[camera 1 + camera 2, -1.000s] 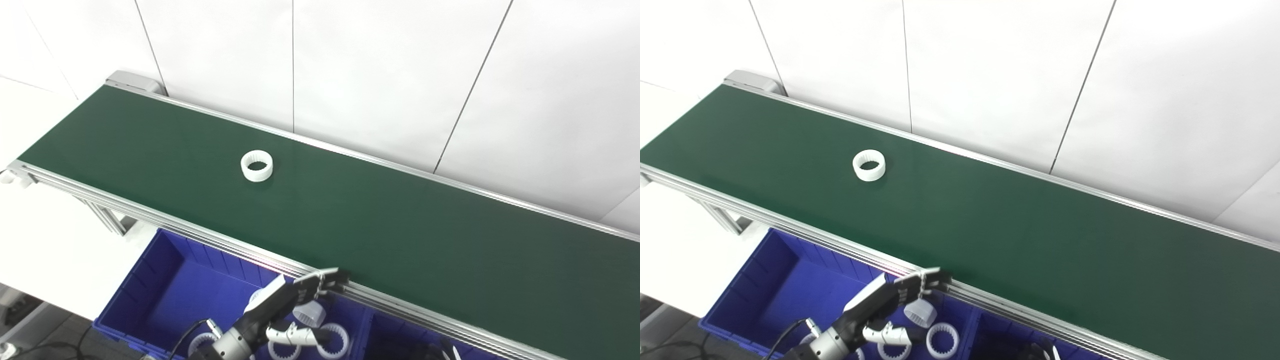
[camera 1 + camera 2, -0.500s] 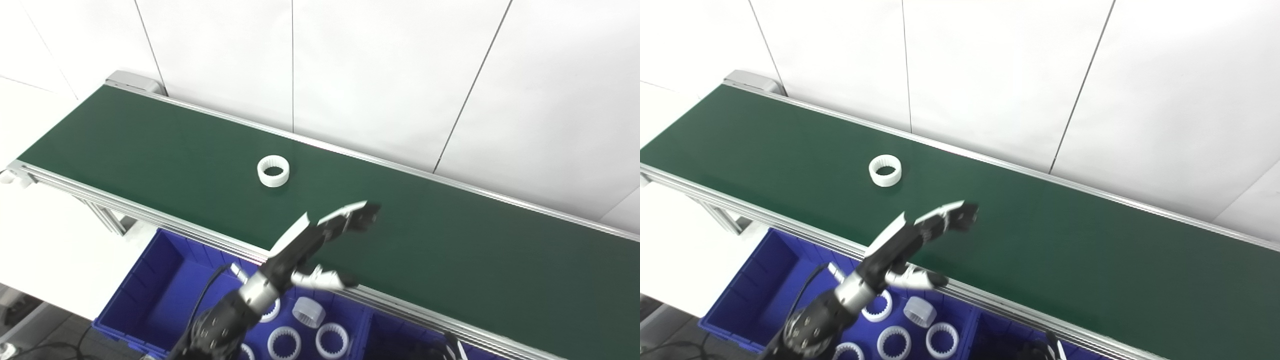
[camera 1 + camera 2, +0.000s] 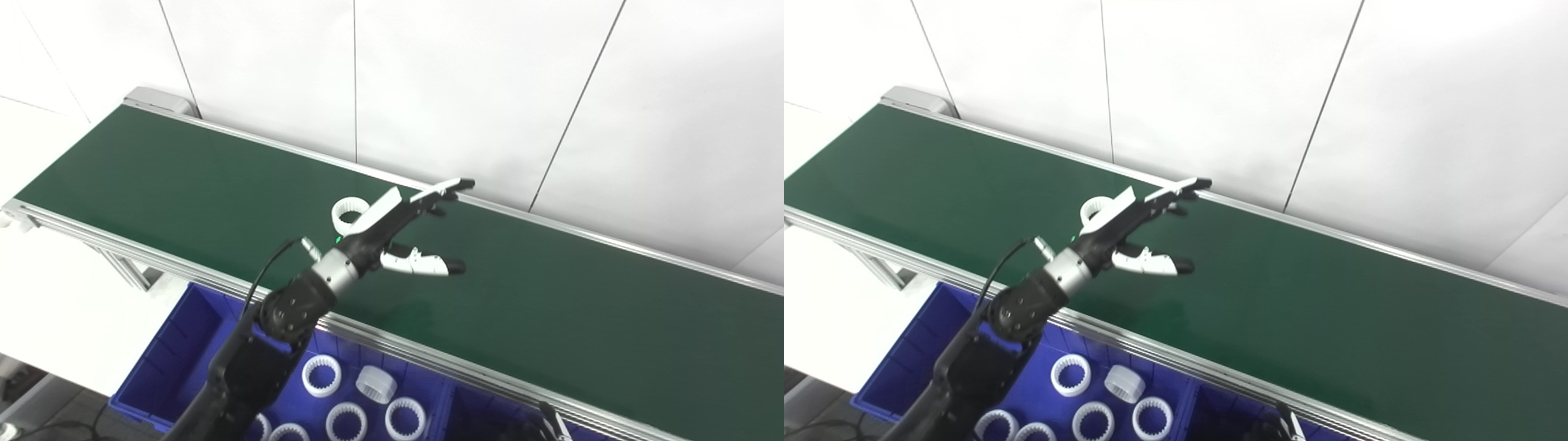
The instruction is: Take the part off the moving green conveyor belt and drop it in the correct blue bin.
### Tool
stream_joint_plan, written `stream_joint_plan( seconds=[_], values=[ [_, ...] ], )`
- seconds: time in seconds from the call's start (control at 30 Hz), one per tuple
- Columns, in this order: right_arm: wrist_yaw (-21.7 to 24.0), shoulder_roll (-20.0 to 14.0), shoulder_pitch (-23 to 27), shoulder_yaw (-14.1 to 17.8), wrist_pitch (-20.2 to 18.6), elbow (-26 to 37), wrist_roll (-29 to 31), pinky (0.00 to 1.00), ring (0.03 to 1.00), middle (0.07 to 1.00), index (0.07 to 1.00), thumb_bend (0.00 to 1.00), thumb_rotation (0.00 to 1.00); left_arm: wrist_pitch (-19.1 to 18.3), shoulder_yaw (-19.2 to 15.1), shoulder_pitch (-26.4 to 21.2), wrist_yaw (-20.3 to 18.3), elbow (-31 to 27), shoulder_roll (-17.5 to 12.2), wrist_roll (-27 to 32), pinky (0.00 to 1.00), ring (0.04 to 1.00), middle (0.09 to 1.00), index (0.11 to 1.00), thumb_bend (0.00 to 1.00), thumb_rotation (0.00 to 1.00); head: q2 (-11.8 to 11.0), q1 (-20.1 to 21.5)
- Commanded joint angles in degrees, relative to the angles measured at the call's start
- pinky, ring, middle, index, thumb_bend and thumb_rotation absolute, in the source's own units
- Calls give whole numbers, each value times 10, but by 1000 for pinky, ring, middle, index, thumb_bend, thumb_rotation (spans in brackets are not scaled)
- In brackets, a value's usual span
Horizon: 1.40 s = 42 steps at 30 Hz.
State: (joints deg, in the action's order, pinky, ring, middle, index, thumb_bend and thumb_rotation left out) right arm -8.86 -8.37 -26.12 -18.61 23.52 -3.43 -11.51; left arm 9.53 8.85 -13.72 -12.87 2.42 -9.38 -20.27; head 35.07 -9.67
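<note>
Since half a second ago the left hand has reached farther out over the belt and the white ring has ridden along to meet it. Nearest, the blue bin under the belt's front rail holds several white rings. At the bottom edge a sliver of the right hand shows, state unreadable. Above the belt the left hand is spread, fingers and thumb apart, empty. The ring lies just behind it, partly hidden, more so in the right eye view.
</note>
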Motion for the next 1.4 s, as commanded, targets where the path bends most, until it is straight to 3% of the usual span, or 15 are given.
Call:
stream_joint_plan(
  seconds=[0.0,0.2,0.33,0.47,0.67,0.83,0.97,1.1,1.17,1.23,1.3,1.33,1.37],
  values=[
    [-15,-2,4,-5,34,10,-1,759,846,873,933,778,418,-18,4,-37,25,0,-8,-41,859,915,940,914,749,540,-1,0],
    [-27,-6,4,-16,34,11,-1,753,839,870,930,790,420,-69,11,-69,39,38,-19,-103,818,916,957,918,799,532,-3,3],
    [-32,-7,4,-23,34,14,5,759,822,852,925,787,402,-82,16,-85,51,68,-29,-127,866,945,968,919,805,478,-4,5],
    [-41,-11,6,-31,34,14,6,752,805,842,921,796,410,-77,24,-98,73,106,-39,-150,892,948,971,916,802,440,-5,9],
    [-53,-18,6,-42,34,15,8,712,790,837,913,808,426,-74,54,-118,129,170,-56,-210,958,963,977,887,837,304,-5,11],
    [-59,-19,7,-46,34,15,10,701,784,834,908,822,434,-90,80,-133,147,212,-66,-243,997,990,998,894,840,293,-5,12],
    [-66,-22,9,-50,34,16,8,652,766,832,907,825,436,-96,98,-141,173,250,-63,-264,1000,995,994,882,846,262,-4,13],
    [-68,-24,9,-51,34,18,10,702,786,834,907,828,443,-74,103,-152,204,303,-48,-249,997,986,975,861,821,199,-2,13],
    [-68,-24,8,-52,34,20,12,683,774,832,907,832,443,-46,92,-156,218,335,-33,-213,775,859,876,811,762,73,0,13],
    [-70,-25,6,-52,34,22,12,680,772,831,907,836,447,-1,83,-165,243,377,-17,-181,703,798,829,783,739,33,2,13],
    [-71,-25,5,-51,34,24,9,693,776,831,908,836,449,44,74,-174,258,415,-2,-151,559,641,700,727,667,6,2,13],
    [-72,-24,4,-51,34,25,9,701,782,832,910,836,457,57,73,-178,265,431,4,-142,496,571,579,700,588,2,4,13],
    [-72,-23,2,-50,34,26,10,704,785,832,909,841,461,67,71,-182,269,444,11,-132,471,542,524,625,550,1,5,14]
  ],
)
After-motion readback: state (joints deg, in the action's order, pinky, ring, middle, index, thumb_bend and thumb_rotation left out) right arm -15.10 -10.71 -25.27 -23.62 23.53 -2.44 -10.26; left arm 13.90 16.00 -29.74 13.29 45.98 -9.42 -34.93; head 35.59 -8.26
